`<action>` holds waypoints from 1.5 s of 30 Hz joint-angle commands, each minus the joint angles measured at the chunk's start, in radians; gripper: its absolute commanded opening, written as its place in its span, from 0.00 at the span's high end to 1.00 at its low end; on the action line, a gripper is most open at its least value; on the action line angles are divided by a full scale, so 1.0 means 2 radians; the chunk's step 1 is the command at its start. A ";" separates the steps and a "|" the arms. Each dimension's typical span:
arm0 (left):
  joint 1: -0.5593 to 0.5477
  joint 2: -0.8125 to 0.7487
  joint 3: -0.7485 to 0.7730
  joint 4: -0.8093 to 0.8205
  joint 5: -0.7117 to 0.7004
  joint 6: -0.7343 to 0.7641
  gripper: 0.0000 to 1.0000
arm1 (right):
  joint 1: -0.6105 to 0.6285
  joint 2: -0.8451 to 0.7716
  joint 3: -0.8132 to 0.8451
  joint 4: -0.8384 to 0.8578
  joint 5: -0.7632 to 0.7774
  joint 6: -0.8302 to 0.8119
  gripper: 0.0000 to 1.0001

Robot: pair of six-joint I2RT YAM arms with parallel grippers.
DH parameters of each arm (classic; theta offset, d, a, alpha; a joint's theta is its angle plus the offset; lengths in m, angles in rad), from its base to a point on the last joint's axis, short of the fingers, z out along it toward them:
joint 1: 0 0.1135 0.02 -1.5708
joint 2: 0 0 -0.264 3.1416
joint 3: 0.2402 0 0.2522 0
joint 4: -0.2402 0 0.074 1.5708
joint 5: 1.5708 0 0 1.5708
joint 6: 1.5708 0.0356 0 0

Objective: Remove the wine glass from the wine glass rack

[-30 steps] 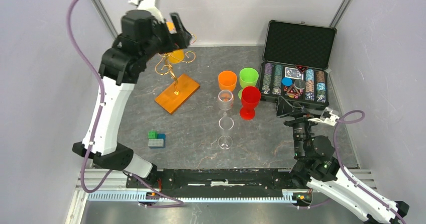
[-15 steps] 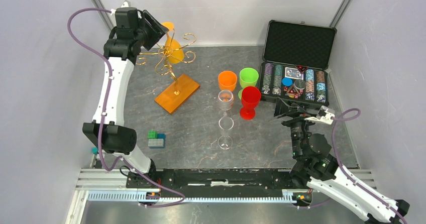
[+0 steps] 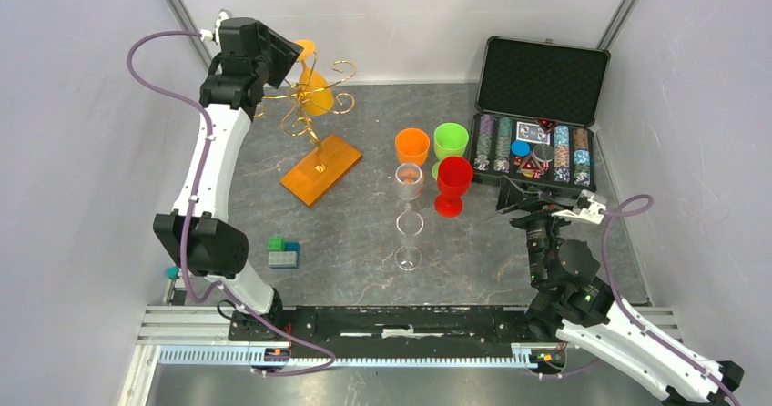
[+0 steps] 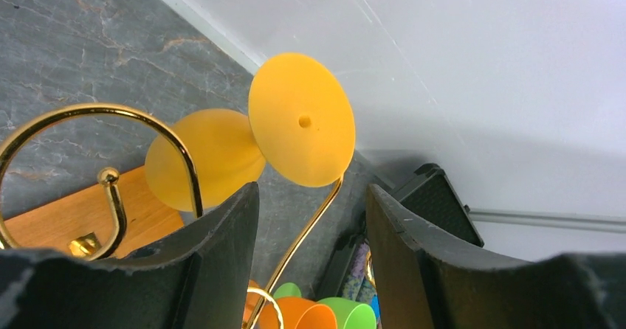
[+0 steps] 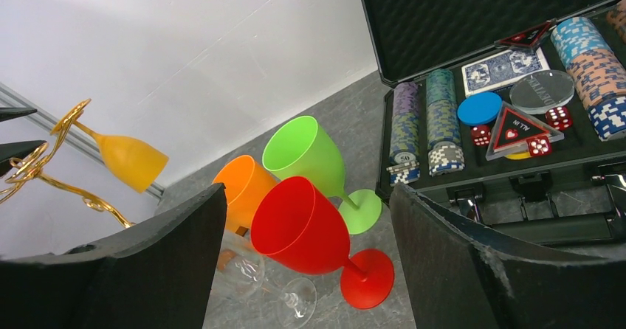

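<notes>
A yellow-orange wine glass (image 3: 315, 94) hangs upside down from the gold wire wine glass rack (image 3: 305, 126), which stands on a flat orange base (image 3: 320, 169) at the back left. My left gripper (image 3: 289, 60) is open and empty, just left of the glass's foot at the height of the rack top. In the left wrist view the glass's round foot (image 4: 301, 120) sits just beyond my open left gripper (image 4: 311, 196), with a gold curl (image 4: 148, 116) beside it. My right gripper (image 3: 514, 195) is open and empty at the right, also seen in its wrist view (image 5: 306, 189).
Orange (image 3: 411, 144), green (image 3: 451, 138) and red (image 3: 453, 180) plastic glasses and two clear glasses (image 3: 408, 233) stand mid-table. An open poker chip case (image 3: 542, 115) is at the back right. Toy bricks (image 3: 283, 253) lie at the front left. Walls close behind the rack.
My left arm has moved down and slightly toward the back left, close beside the hanging glass. The glass still hangs on the rack. My right arm barely moved.
</notes>
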State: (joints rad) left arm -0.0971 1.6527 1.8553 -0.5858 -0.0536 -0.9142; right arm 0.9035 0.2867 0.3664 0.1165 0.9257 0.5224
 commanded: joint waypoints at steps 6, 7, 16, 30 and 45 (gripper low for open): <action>-0.002 0.016 -0.008 0.041 -0.041 -0.050 0.42 | 0.003 0.003 0.021 -0.009 0.009 0.011 0.15; -0.002 0.018 -0.008 0.042 -0.041 -0.052 0.44 | 0.003 0.003 0.022 -0.010 0.009 0.011 0.15; -0.002 0.028 -0.014 0.073 -0.037 -0.041 0.68 | 0.003 -0.004 0.022 -0.017 0.013 0.012 0.15; -0.010 0.012 -0.011 0.061 -0.058 0.015 0.89 | 0.003 -0.004 0.019 -0.018 0.014 0.017 0.15; -0.017 0.009 0.000 0.050 -0.071 0.047 0.65 | 0.004 0.000 0.018 -0.018 0.013 0.020 0.15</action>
State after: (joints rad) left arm -0.1238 1.7065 1.8217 -0.4885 -0.1570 -0.8803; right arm 0.9035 0.2844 0.3714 0.0834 0.9298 0.5537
